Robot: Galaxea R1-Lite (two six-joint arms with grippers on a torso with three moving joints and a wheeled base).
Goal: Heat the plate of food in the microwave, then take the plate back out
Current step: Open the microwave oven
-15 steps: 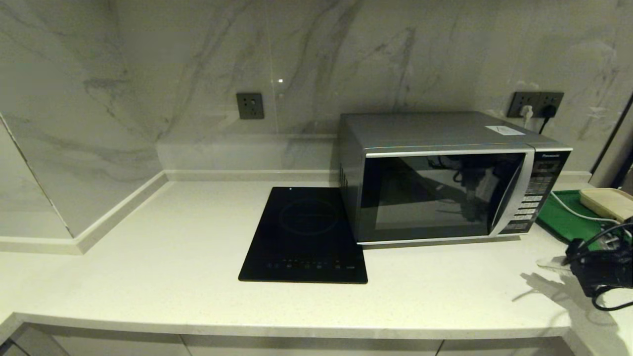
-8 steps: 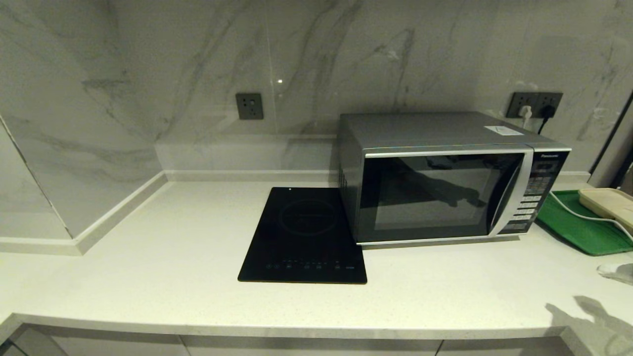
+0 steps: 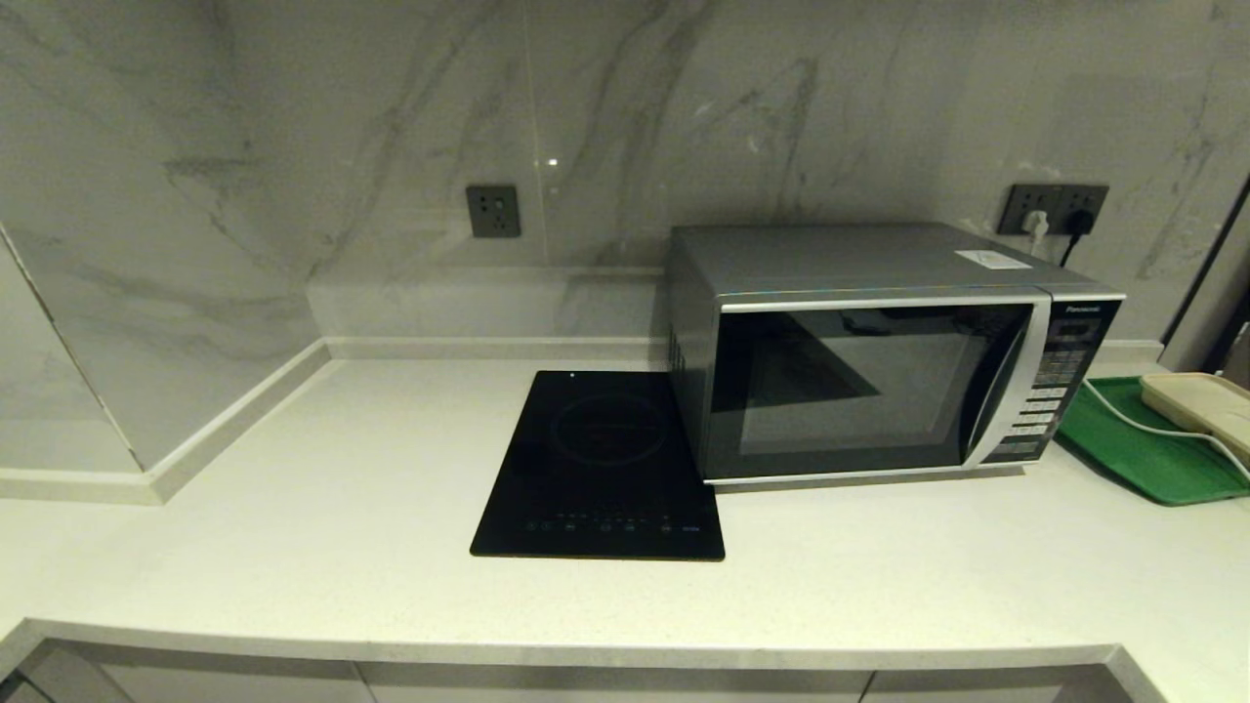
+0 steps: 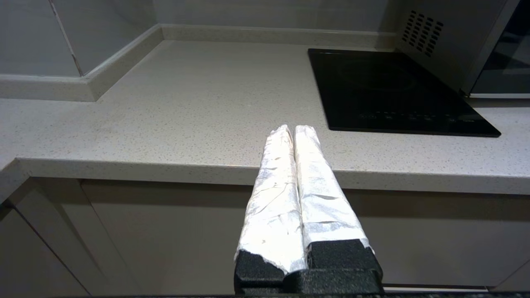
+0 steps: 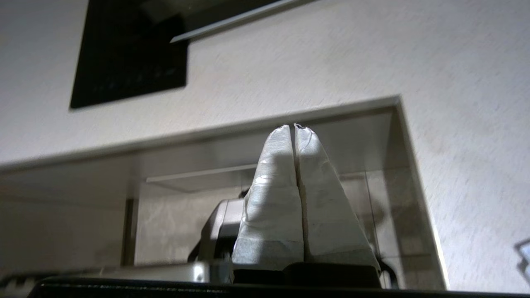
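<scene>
Both grippers sit off the surface's (image 3: 293,547) near edge, left gripper (image 4: 294,129) and right gripper (image 5: 294,126) jaws together, empty. Microwave (image 3: 879,361) far right, door closed facing near, long axis left-right.

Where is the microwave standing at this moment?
In the head view the microwave stands on the countertop right of centre, door shut, between the black cooktop and the green tray.

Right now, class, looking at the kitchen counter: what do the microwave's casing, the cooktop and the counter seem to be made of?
Microwave: its casing looks like painted or brushed sheet metal, silver-grey with a soft sheen and punched vent holes; the door looks like dark glass, since it mirrors the room.
Cooktop: probably black glass, flat and glossy.
Counter: likely speckled stone or composite, pale and matte.
</scene>
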